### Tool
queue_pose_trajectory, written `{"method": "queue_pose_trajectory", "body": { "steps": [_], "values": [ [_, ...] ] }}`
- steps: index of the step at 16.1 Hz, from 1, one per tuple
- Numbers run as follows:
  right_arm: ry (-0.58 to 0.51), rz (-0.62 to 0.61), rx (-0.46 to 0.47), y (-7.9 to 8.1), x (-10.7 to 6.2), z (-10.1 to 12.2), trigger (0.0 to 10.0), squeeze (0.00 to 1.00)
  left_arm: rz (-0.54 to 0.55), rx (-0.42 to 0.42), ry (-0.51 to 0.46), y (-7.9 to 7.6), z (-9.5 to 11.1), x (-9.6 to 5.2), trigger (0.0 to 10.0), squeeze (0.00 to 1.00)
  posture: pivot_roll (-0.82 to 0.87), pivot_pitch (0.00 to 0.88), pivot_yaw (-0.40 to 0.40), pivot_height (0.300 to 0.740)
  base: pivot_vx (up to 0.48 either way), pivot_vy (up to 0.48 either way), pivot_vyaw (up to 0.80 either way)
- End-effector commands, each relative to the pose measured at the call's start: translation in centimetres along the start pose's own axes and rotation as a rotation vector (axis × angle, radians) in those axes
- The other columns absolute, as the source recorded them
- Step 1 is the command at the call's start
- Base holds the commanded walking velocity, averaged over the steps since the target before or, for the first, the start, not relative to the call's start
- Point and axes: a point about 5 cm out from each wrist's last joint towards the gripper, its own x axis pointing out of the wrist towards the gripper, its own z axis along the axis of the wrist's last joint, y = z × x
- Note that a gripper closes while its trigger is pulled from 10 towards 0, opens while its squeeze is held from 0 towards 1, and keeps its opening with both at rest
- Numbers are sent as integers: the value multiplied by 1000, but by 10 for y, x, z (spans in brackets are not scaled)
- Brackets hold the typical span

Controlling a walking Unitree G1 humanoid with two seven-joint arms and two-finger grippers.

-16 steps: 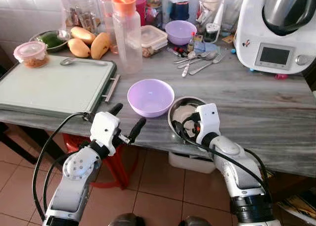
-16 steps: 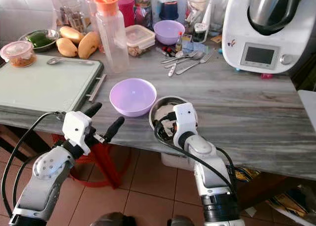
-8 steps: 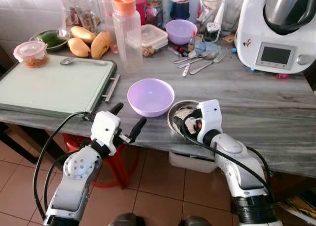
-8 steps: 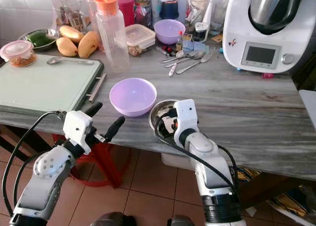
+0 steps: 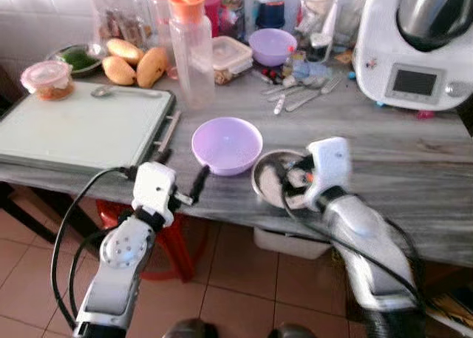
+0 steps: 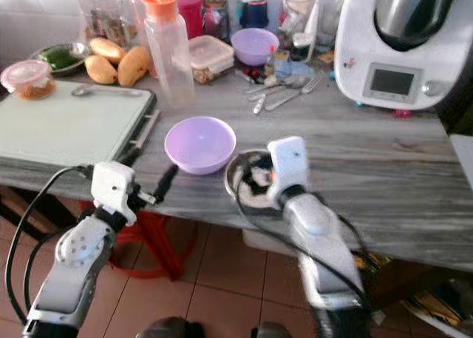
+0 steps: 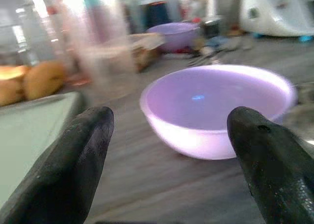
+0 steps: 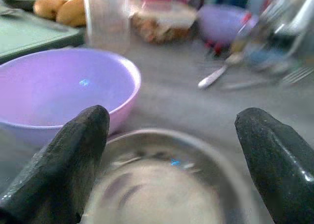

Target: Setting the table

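Two purple bowls point(image 5: 226, 143), one steel bowl point(image 5: 275, 177)

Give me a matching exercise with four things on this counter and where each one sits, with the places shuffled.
Things:
1. near purple bowl
2. metal bowl
3. spoon
4. mangoes

Places:
A. on the green tray
B. behind the tray, by the wall
C. under the right gripper
D. in front of the left gripper

Pairs: 1-D, 2-C, 3-A, 4-B

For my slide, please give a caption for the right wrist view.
Open right gripper poised over the steel bowl, beside the purple bowl.
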Motion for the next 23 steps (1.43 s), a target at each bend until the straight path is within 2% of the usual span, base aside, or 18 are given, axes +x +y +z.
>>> {"method": "queue_pose_trajectory", "body": {
  "steps": [1, 2, 4, 5, 9, 17, 20, 23],
  "values": [
    [-55, -19, -31, -3, -6, 8, 10000, 0, 58, 29, 21, 6, -1, 1, 10000, 0, -27, 0, 33, 740, 0, 0, 0],
    [-68, -61, -52, -11, -16, 5, 10000, 0, 69, 30, 24, 5, -2, 2, 10000, 0, -32, 0, 32, 740, 0, 0, 0],
    [-82, -111, -60, -17, -20, 1, 10000, 0, 82, 24, 9, 4, -1, 5, 10000, 0, -35, 0, 33, 740, 0, 0, 0],
    [-102, -124, -32, -18, -20, 2, 10000, 0, 107, 24, 10, 4, 0, 8, 10000, 0, -38, 0, 36, 740, 0, 0, 0],
    [-100, -102, -44, -15, -19, -1, 10000, 0, 111, 29, 4, 3, 2, 13, 10000, 0, -45, 0, 36, 740, -150, 0, 0],
    [-109, -78, -58, -16, -17, -2, 10000, 0, 102, 43, 9, 3, 0, 12, 10000, 0, -42, 0, 33, 740, -308, 0, 0],
    [-136, -52, -18, -17, -19, -4, 10000, 0, 89, 50, 9, 3, -1, 13, 10000, 0, -39, 0, 37, 740, -309, 0, 0],
    [-90, -109, -73, -31, -8, -17, 10000, 0, 50, 59, 1, -2, 0, 16, 10000, 0, -29, 0, 42, 740, -290, 0, 0]
  ]
}}
